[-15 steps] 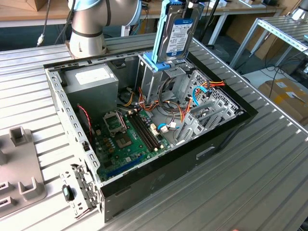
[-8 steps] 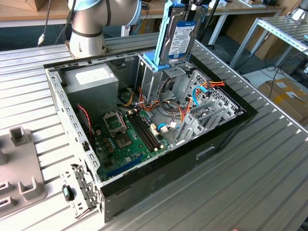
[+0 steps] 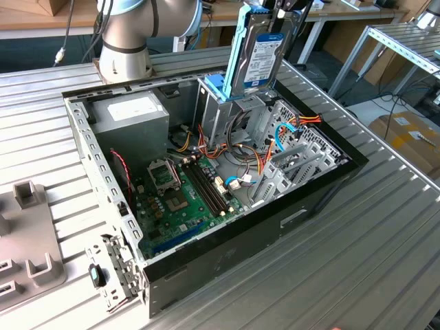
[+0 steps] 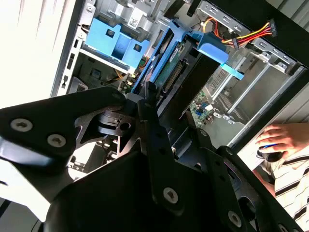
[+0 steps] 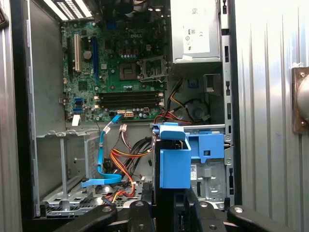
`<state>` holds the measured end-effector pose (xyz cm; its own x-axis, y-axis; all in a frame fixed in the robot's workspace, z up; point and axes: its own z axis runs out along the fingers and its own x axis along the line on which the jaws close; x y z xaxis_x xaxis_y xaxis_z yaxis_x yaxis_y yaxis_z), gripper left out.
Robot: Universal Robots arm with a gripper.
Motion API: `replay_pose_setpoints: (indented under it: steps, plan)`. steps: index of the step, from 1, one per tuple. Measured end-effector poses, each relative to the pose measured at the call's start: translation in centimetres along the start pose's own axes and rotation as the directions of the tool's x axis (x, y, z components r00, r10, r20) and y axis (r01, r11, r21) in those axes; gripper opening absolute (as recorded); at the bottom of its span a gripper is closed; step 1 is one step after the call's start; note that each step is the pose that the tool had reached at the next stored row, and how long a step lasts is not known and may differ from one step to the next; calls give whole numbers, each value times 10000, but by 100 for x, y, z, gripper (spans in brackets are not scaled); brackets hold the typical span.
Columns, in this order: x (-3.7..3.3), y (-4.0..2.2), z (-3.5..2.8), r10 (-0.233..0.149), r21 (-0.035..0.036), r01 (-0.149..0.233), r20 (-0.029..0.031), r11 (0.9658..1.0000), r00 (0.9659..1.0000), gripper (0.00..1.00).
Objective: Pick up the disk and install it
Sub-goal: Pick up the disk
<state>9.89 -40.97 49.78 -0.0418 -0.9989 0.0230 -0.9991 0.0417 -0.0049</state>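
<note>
1. the gripper (image 3: 280,9) is closed on the top edge of the disk (image 3: 262,58), holding it upright.
2. the disk hangs just above the drive cage (image 3: 218,113), not yet inside.
3. i judge the install step is in hand; it calls for a straight line-up over the cage.

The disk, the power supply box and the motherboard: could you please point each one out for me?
disk (image 3: 265,60): exterior view, on its white and blue label.
power supply box (image 3: 132,108): exterior view, on its white sticker.
motherboard (image 5: 128,71): first wrist view, on its square socket.
</note>
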Motion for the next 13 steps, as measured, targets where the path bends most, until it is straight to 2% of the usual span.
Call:
replay_pose_setpoints:
  steps: [13]
  plan:
    - [180, -7, 4, 0, 0, 0, 0, 10000, 10000, 35]
